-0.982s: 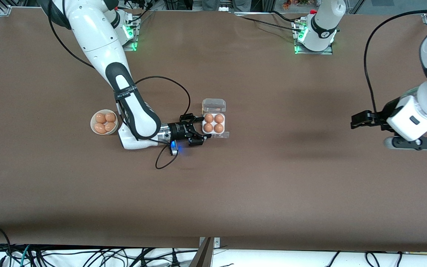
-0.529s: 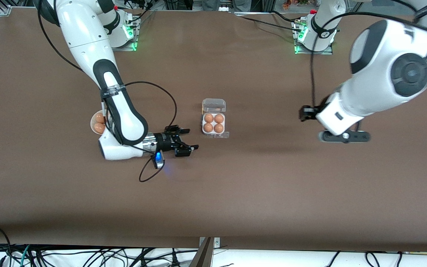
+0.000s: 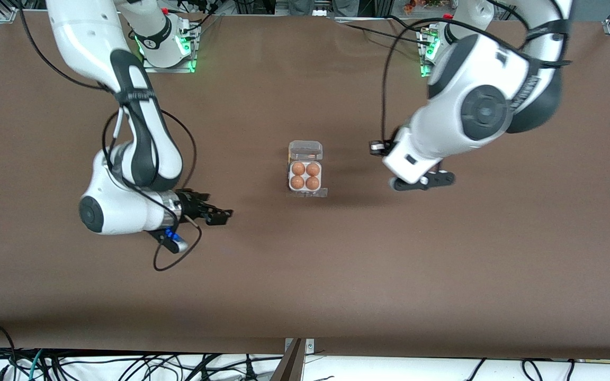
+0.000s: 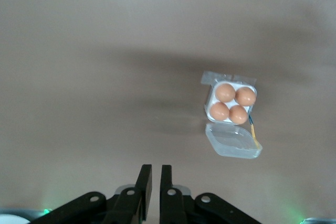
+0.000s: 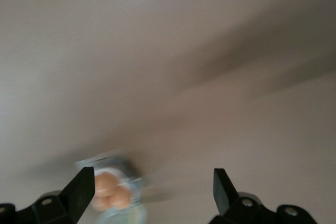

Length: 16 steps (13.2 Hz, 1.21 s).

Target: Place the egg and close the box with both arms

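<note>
The box sits mid-table, a white tray with its clear lid lying open on the side toward the arm bases. Its four cells each hold a brown egg, all alike. My right gripper is open and empty, well above bare table toward the right arm's end, away from the box. In the right wrist view the gripper is spread wide, with the box blurred. My left gripper hangs beside the box toward the left arm's end. In the left wrist view it is shut and empty, with the box and lid in sight.
The brown table spreads around the box. The right arm's forearm covers the spot where the round bowl stood, so the bowl is hidden. Loose cables hang along the table's near edge.
The right gripper pulled back from the box toward the right arm's end, and its arm now covers the bowl. The left arm swung in from the table's end to beside the box.
</note>
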Each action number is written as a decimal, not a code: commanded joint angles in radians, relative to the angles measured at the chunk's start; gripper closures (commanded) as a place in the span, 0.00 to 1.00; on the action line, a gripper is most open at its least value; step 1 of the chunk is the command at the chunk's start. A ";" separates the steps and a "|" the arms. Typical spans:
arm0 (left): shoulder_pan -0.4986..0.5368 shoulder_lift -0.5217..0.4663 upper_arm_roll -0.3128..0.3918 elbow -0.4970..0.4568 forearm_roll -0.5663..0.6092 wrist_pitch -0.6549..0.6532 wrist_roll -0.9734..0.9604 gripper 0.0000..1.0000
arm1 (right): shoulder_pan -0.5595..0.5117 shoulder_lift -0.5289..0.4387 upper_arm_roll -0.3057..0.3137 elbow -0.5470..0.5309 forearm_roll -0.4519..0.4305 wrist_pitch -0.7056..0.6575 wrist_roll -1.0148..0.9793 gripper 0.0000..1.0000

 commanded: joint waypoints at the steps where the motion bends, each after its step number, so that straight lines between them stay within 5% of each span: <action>1: -0.074 0.055 0.015 0.025 -0.054 -0.006 -0.109 0.87 | -0.010 -0.086 0.006 -0.019 -0.250 -0.058 0.002 0.00; 6: -0.140 0.124 0.015 0.025 -0.143 -0.004 -0.179 0.86 | -0.016 -0.164 -0.011 -0.018 -0.311 -0.092 -0.015 0.00; 9: -0.212 0.182 0.015 0.025 -0.148 -0.004 -0.248 0.86 | -0.045 -0.270 -0.001 -0.025 -0.449 -0.079 -0.040 0.00; 13: -0.247 0.250 0.015 0.025 -0.168 0.032 -0.268 0.87 | -0.255 -0.452 0.146 -0.107 -0.498 -0.081 -0.185 0.00; 16: -0.270 0.280 0.015 0.023 -0.183 0.090 -0.270 0.92 | -0.335 -0.558 0.159 -0.134 -0.532 -0.098 -0.290 0.00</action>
